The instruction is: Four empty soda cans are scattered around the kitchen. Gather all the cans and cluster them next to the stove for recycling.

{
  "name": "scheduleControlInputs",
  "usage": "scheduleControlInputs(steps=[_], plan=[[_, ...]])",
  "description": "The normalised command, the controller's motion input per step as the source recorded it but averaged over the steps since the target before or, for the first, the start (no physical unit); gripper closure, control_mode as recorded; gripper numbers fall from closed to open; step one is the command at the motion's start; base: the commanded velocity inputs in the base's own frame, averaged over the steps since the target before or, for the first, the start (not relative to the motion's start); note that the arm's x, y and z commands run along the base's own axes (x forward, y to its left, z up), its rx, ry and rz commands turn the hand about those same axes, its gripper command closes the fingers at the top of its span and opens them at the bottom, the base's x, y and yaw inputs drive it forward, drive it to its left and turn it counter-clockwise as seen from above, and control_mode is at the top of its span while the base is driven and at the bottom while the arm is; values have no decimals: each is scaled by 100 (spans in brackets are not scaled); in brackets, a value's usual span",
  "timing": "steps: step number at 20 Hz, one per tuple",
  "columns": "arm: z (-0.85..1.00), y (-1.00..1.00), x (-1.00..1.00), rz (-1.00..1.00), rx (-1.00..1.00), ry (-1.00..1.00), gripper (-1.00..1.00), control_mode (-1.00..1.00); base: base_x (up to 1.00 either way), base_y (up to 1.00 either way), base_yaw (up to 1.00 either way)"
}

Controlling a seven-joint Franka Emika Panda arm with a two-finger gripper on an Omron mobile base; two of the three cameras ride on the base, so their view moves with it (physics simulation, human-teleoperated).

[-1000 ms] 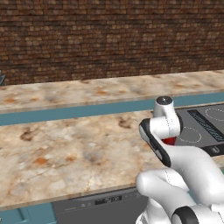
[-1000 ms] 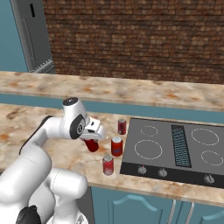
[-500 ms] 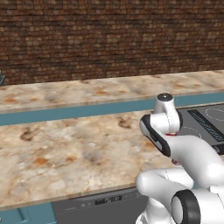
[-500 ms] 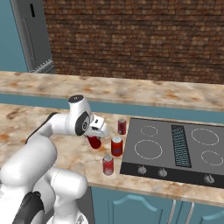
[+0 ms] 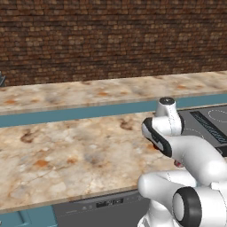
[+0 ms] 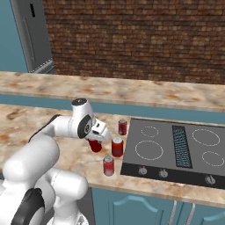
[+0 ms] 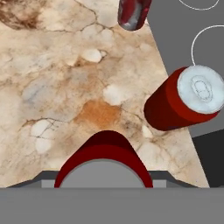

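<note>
The marbled countertop (image 6: 52,118) carries the black stove (image 6: 176,149) at 3 o'clock in the right base view. Three soda cans stand just left of the stove: one (image 6: 122,127) at its far corner, one (image 6: 117,146) midway, one (image 6: 108,165) nearest. The tool (image 6: 97,139) is closed round a fourth can (image 6: 95,145), just at 9 o'clock of the middle one.

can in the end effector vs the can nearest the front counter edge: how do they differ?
The held can is gripped by the end effector above the countertop; the front can stands free on the countertop. The held can sits farther back and left; the front can is close to the stove knobs. Both are red, silver-topped and upright.
</note>
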Motion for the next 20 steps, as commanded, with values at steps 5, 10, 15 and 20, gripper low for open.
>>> scheduleControlInputs(steps=[5, 10, 15, 20], plan=[[-26, 0, 0, -7, 0, -7, 100, -100, 0, 0, 0], [-33, -6, 0, -5, 0, -8, 100, -100, 0, 0, 0], [-20, -15, 0, -4, 0, -1, 100, -100, 0, 0, 0], [-6, -13, 3, -2, 0, 0, 100, -100, 0, 0, 0]])
